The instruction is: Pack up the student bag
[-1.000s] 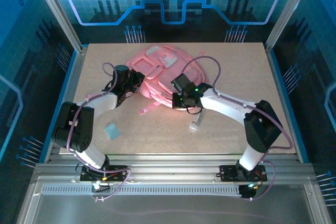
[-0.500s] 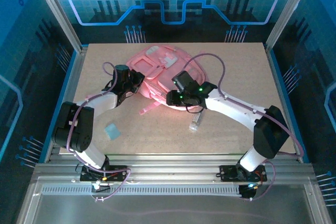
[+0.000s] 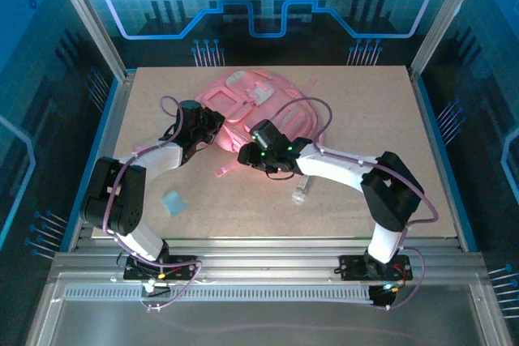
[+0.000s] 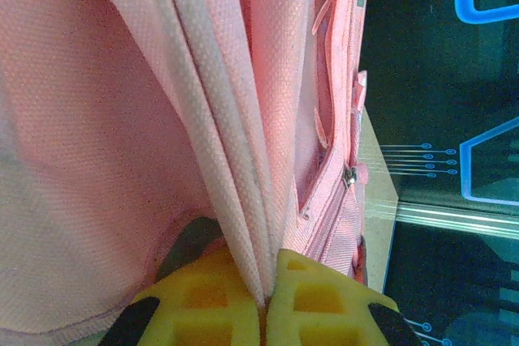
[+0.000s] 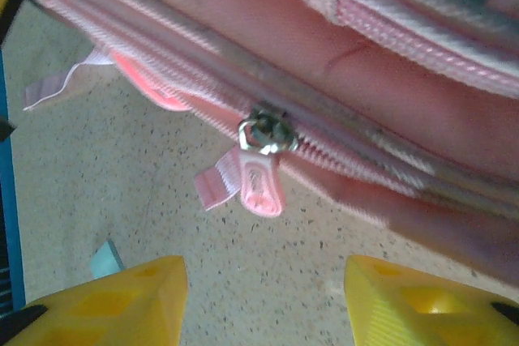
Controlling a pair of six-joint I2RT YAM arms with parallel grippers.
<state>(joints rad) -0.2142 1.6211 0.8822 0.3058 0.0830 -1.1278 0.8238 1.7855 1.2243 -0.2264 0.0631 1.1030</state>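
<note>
The student bag (image 3: 251,103), a big soft pink backpack, lies flat at the middle back of the table. My left gripper (image 3: 208,125) is at its left edge, shut on a fold of the bag's pale pink fabric (image 4: 235,160); the yellow fingertips (image 4: 312,301) meet on it. My right gripper (image 3: 248,154) stands open at the bag's near edge. Its yellow fingertips (image 5: 138,293) sit low over the table, well apart. Just beyond them a metal zipper slider (image 5: 263,134) with a pink pull tab (image 5: 261,182) hangs free from the bag's zip.
A small light blue square (image 3: 173,201) lies on the table near the left arm. A small pale object (image 3: 301,194) rests under the right arm. A loose pink strap end (image 3: 225,171) trails from the bag's near edge.
My right gripper has opened and swung left along the bag's near edge. The left gripper has kept its hold and place.
</note>
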